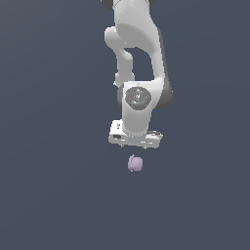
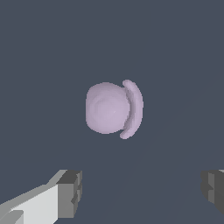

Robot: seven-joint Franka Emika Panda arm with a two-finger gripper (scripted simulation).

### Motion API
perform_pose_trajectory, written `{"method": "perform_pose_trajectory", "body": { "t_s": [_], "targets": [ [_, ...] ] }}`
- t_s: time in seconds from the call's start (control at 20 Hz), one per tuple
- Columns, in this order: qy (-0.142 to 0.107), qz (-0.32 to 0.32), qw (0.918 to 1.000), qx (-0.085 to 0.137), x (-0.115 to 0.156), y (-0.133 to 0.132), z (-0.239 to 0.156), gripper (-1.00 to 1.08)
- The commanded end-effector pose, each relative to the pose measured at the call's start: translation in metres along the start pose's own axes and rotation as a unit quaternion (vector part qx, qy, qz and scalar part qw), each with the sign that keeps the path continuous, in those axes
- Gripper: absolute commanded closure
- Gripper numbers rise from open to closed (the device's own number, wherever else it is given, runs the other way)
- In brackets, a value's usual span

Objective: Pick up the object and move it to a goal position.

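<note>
Exterior view: white arm (image 1: 139, 58) is seen reaching down over a plain dark grey surface (image 1: 49, 195). Gripper (image 2: 142, 190) is held spread wide, nothing between its fingers (image 2: 70, 192). Object (image 2: 113, 108), a small pale lilac blob with a curved rim on one side, is seen resting on the surface just beneath the gripper, untouched.

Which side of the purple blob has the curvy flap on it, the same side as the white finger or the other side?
The other side. The small lilac-purple lumpy blob wears its curved flap on the side away from the white-backed gripper finger.
</note>
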State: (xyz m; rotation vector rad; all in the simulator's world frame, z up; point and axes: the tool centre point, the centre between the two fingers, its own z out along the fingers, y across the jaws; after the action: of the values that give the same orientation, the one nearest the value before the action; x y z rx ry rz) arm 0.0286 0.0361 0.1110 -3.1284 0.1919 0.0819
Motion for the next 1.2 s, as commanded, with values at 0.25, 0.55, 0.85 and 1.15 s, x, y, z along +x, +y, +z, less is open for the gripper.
{"method": "perform_pose_trajectory", "body": {
  "t_s": [0.25,0.55,0.85,1.15],
  "targets": [
    [0.017,0.068,0.9975,0.000,0.033,-0.015,0.012,-0.92],
    [0.024,0.097,0.9950,0.001,0.046,-0.022,0.018,-0.92],
    [0.026,0.103,0.9944,0.001,0.048,-0.024,0.019,-0.92],
    [0.026,0.103,0.9943,0.001,0.049,-0.024,0.033,-0.92]
  ]
}}
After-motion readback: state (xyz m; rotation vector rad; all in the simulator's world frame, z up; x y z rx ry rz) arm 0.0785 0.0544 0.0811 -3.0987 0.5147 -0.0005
